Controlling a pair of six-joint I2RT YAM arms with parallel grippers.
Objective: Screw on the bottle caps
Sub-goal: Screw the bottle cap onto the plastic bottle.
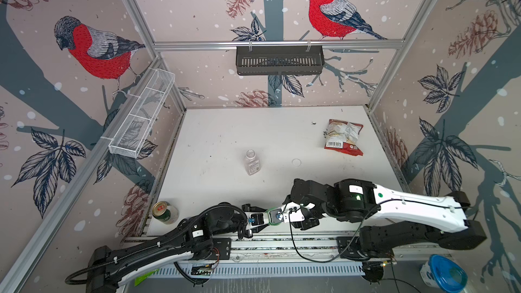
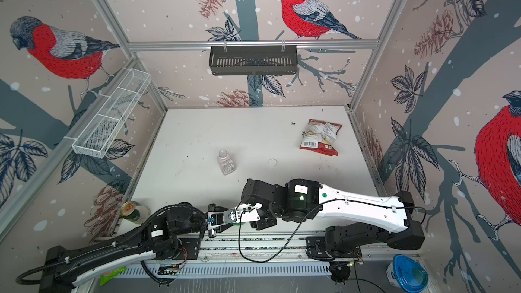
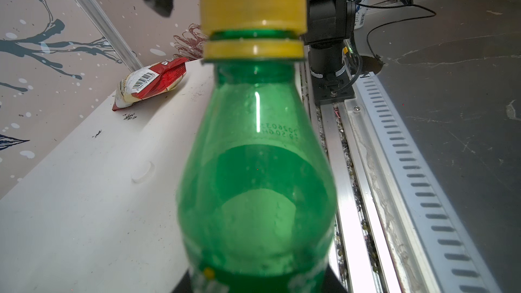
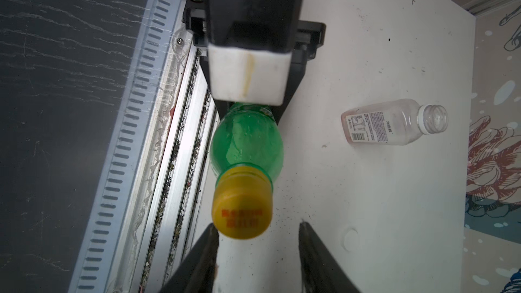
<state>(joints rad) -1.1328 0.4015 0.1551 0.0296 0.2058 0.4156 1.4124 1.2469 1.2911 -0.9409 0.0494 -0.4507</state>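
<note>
The left end effector (image 4: 248,91) was closed on the lower body of the green bottle (image 4: 246,142), holding it at the near edge of the counter (image 1: 225,136), by the rail; the right end effector (image 4: 258,226) stood open, its fingers (image 4: 203,255) spread to either side of the yellow cap (image 4: 242,209), one just beside the cap, the other clear of it; the yellow cap sat on the bottle's neck, a band of green showing between it and the yellow ring (image 3: 253,50) below; the clear bottle (image 1: 251,162) rested uncapped near the counter's middle; the white cap (image 1: 296,162) lay flat near it, not touching, in both top views.
</note>
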